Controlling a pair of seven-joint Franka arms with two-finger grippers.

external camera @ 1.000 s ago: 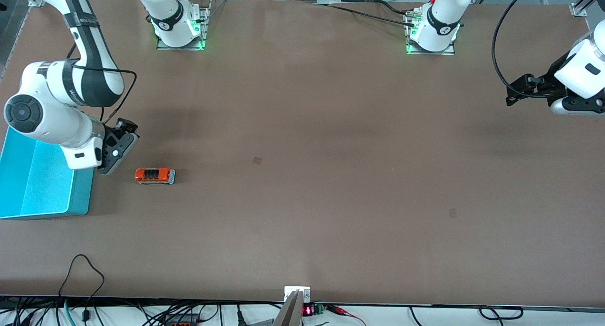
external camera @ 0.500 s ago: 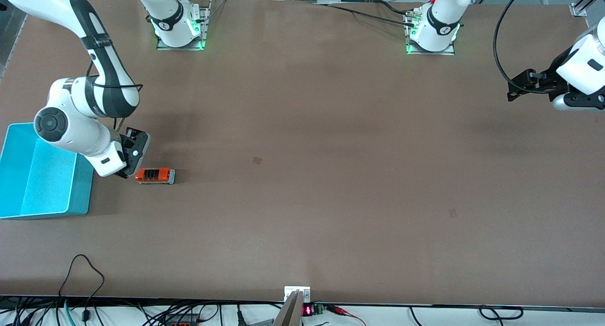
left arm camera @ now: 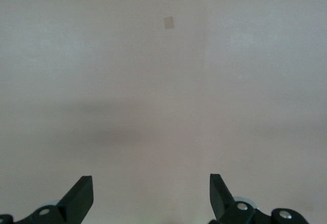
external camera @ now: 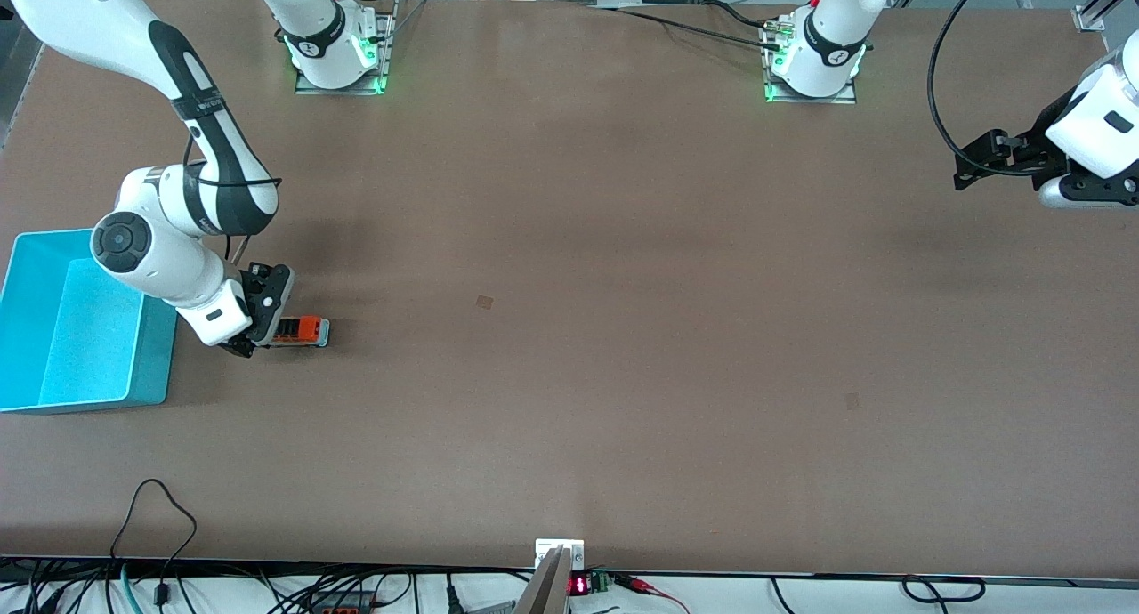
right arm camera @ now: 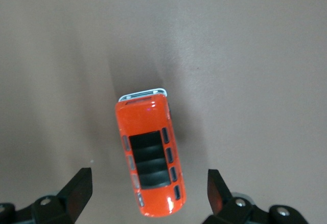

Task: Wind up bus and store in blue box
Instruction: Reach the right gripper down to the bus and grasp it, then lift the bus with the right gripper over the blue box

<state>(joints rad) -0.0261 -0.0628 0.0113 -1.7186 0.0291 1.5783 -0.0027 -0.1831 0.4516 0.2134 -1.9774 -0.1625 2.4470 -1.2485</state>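
Under right gripper: glossy boxy bus

right end effector now down over the orange toy bus, no longer above the blue box edge, fingers spread, left end effector shifted slightly up the worktop edge

Orange bus upright on its wheels beside empty blue box
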